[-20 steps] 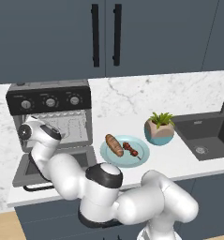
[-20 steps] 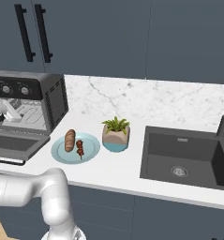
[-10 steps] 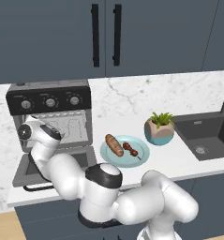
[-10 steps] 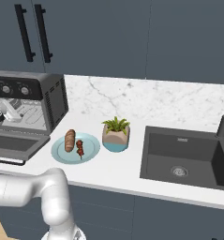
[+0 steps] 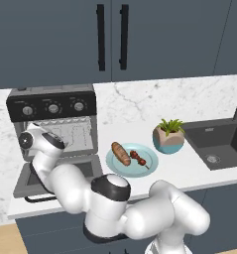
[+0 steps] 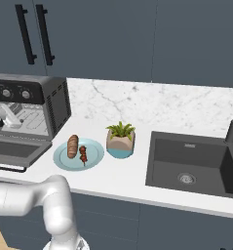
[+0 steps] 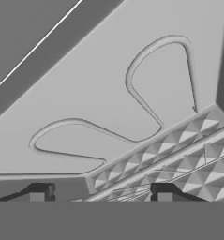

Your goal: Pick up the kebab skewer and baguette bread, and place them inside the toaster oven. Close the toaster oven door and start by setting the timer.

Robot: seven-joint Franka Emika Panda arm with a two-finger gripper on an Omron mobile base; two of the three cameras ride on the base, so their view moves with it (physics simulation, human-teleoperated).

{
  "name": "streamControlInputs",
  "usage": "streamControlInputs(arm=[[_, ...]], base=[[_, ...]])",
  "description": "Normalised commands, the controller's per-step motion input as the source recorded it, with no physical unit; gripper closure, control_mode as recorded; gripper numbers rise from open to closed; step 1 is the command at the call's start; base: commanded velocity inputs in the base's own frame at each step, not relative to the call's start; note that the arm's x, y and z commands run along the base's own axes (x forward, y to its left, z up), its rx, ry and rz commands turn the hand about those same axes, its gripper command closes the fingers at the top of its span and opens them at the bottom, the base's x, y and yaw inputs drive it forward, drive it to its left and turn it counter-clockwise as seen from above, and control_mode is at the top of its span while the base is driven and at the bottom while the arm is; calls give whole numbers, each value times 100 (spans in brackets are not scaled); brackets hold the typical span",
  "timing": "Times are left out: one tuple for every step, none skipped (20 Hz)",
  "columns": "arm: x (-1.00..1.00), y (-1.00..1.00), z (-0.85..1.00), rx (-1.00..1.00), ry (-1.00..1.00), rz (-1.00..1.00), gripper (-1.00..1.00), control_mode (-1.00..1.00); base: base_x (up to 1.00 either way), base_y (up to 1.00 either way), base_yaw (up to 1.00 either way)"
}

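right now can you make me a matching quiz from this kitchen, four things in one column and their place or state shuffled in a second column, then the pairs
Things:
1. baguette bread
2. toaster oven door
3. potted plant
4. sink

Places or states:
A. dropped open
B. on the blue plate beside the kebab skewer
C. set into the counter, right of the plant
D. between plate and sink

Pairs: 1-B, 2-A, 3-D, 4-C

No readable text, labels or numbers; toaster oven (image 5: 53, 124) knob markings too small.

Veined marble backsplash (image 5: 189, 168), glossy plate (image 5: 147, 166), matt black toaster oven (image 5: 50, 101).
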Motion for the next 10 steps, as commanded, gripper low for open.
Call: streamControlInputs(arm=[[-8,0,0,0,0,0,100,-100],[-8,0,0,0,0,0,100,-100],[-11,0,0,0,0,0,100,-100],[-13,0,0,0,0,0,100,-100],[-19,0,0,0,0,0,100,-100],[-21,0,0,0,0,0,100,-100],[-26,0,0,0,0,0,100,-100],[-26,0,0,0,0,0,100,-100],[-28,0,0,0,0,0,100,-100],[-31,0,0,0,0,0,100,-100]], base=[[0,0,0],[0,0,0],[0,0,0],[0,0,0],[0,0,0],[0,0,0],[0,0,0],[0,0,0],[0,0,0],[0,0,0]])
